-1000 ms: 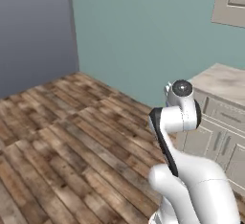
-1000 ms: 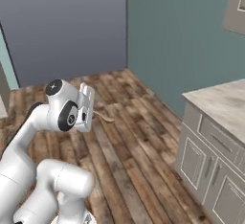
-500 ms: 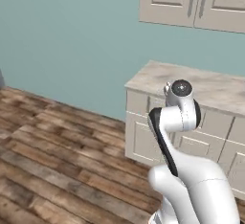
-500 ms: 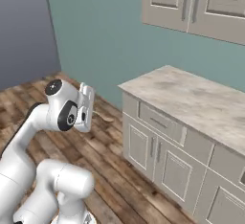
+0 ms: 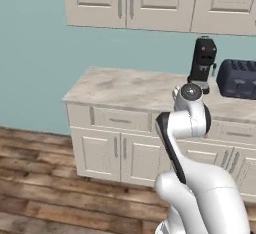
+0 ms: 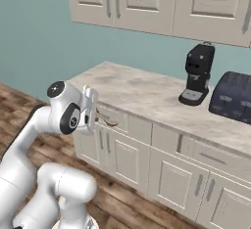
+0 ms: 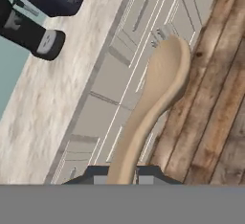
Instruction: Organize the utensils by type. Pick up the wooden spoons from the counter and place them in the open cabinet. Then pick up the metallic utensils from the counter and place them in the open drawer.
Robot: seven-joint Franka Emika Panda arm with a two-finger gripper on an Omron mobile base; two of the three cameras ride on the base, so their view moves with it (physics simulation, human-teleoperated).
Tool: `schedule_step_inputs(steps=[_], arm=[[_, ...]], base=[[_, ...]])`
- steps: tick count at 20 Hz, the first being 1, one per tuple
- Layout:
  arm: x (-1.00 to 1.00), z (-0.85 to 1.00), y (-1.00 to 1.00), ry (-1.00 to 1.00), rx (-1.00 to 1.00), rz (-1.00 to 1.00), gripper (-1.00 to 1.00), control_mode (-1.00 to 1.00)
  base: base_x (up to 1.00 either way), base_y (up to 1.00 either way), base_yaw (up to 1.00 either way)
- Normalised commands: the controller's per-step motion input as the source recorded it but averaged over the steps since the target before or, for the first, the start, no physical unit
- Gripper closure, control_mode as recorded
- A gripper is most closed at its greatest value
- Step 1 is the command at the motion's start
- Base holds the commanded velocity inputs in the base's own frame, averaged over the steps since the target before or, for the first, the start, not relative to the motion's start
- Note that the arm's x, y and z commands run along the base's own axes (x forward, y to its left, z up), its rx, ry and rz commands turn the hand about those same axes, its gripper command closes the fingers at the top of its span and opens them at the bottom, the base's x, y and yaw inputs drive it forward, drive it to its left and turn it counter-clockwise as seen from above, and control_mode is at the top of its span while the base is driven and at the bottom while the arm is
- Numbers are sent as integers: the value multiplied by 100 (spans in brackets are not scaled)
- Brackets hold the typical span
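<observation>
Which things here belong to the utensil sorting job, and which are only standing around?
Job:
- pale wooden spoon, held in the gripper
- counter

Standing around:
- black coffee machine
- dark toaster
- closed wall cabinets

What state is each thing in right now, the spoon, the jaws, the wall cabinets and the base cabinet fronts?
Wooden spoon: held off the counter, bowl pointing away from the hand.
Gripper: jaws shut on the spoon's handle.
Wall cabinets: doors closed.
Base cabinet fronts: drawers and doors closed.
Counter: carries a coffee machine and a toaster, both upright.
</observation>
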Motion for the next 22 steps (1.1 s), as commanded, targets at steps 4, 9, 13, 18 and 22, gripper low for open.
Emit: schedule_step_inputs(steps=[4, 9, 13, 18, 22], arm=[[0, 0, 0, 0, 0, 0, 100, 100], [0, 0, 0, 0, 0, 0, 100, 100], [0, 0, 0, 0, 0, 0, 100, 100], [0, 0, 0, 0, 0, 0, 100, 100], [0, 0, 0, 0, 0, 0, 100, 100]], base=[[12, -91, -39], [25, -89, -34], [30, -100, -31], [30, -100, -31], [26, -100, -32]])
